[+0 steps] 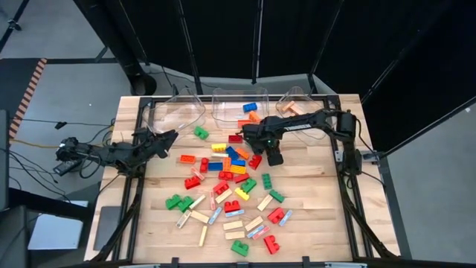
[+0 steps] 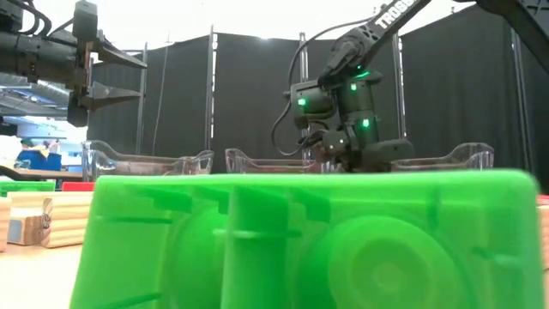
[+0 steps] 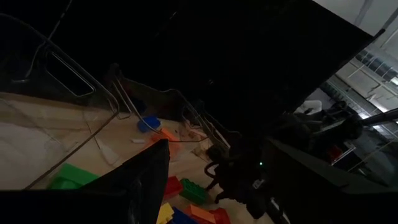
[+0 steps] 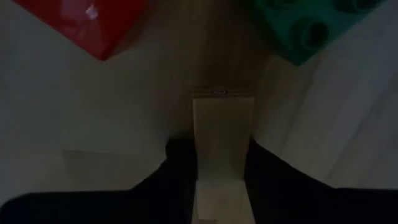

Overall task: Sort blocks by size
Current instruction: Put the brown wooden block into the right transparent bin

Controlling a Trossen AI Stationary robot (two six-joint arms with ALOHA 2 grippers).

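- Blocks lie scattered over the worktop, below three clear bins.
- We see the right claw low over the pile, its fingers closed on a tan bar.
- Left claw hovers wide open beside them.

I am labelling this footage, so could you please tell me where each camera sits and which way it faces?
High view: overhead, straight down on the table; both arms show.
Low view: at tabletop height, behind a green block; the right end effector hangs beyond.
Left wrist view: on the left arm, facing the clear bins; its own fingers show.
Right wrist view: close to the tabletop; its own fingers flank a tan wooden bar.
Shared: high and left wrist views both show the blue block in a bin.
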